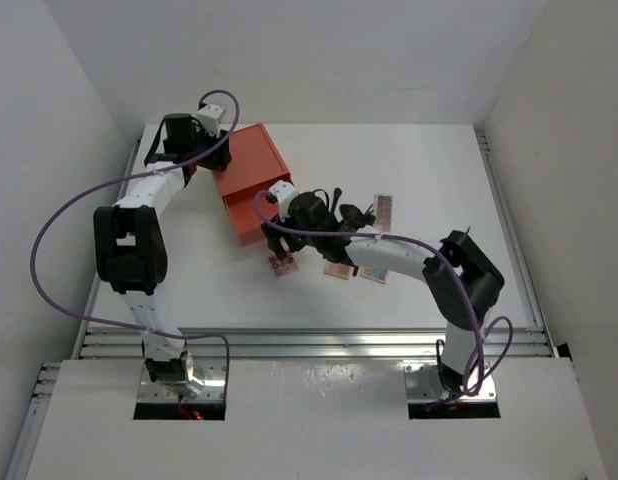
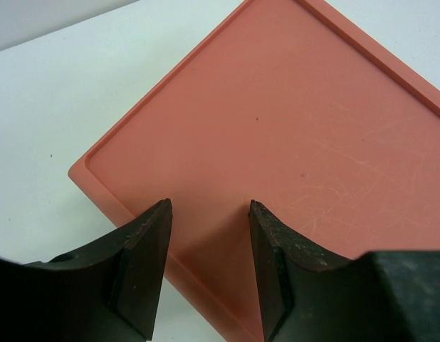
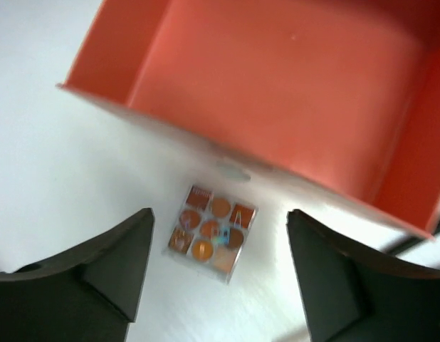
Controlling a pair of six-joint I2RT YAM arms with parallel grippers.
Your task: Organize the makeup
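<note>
A small square eyeshadow palette point(image 3: 211, 231) with orange and brown pans lies flat on the white table, just in front of the orange drawer. My right gripper point(image 3: 218, 228) hangs open above it, a finger on each side and neither touching it. From above, this palette point(image 1: 283, 265) sits below my right gripper point(image 1: 281, 243). Two more palettes point(image 1: 338, 270) point(image 1: 374, 272) lie to its right, partly under the right arm. A longer palette point(image 1: 383, 212) and some thin black brushes point(image 1: 355, 212) lie behind the arm. My left gripper point(image 2: 209, 214) stands open over the box lid with nothing between its fingers.
The orange box point(image 1: 251, 170) stands at the back left of the table, its drawer point(image 3: 277, 85) pulled out toward the right gripper and showing nothing inside. My left gripper point(image 1: 215, 160) is at the box's far left corner. White walls close in the table on three sides.
</note>
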